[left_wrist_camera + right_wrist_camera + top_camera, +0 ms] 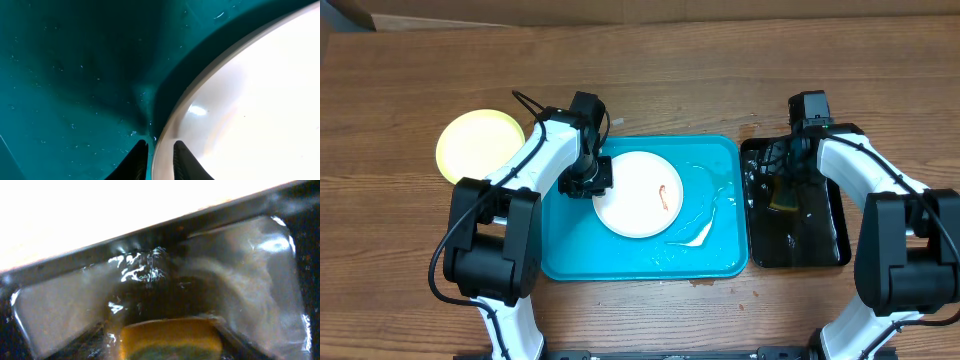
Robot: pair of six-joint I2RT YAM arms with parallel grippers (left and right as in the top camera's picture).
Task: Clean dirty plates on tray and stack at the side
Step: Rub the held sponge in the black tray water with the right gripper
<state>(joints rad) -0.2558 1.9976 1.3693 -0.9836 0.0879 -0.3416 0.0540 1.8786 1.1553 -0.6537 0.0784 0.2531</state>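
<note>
A white plate (pixel 638 195) with a reddish smear lies in the turquoise tray (pixel 570 250). A white crescent of glare on the water shows at its lower right. The pale yellow plate (pixel 480 145) lies on the table left of the tray. My left gripper (pixel 596 180) is at the white plate's left rim. In the left wrist view its fingers (pixel 160 156) are part open astride the rim of the plate (pixel 250 100) over the tray floor (pixel 75 75). My right gripper (pixel 782 190) is closing on a yellow-green sponge (pixel 170 337) in the black tray.
The narrow black tray (pixel 820 240) stands right of the turquoise tray and is wet inside, as the right wrist view (pixel 50 310) shows. Water pools on the turquoise tray's right half. A small smear lies on the wood table (pixel 700 282) at the tray's front edge.
</note>
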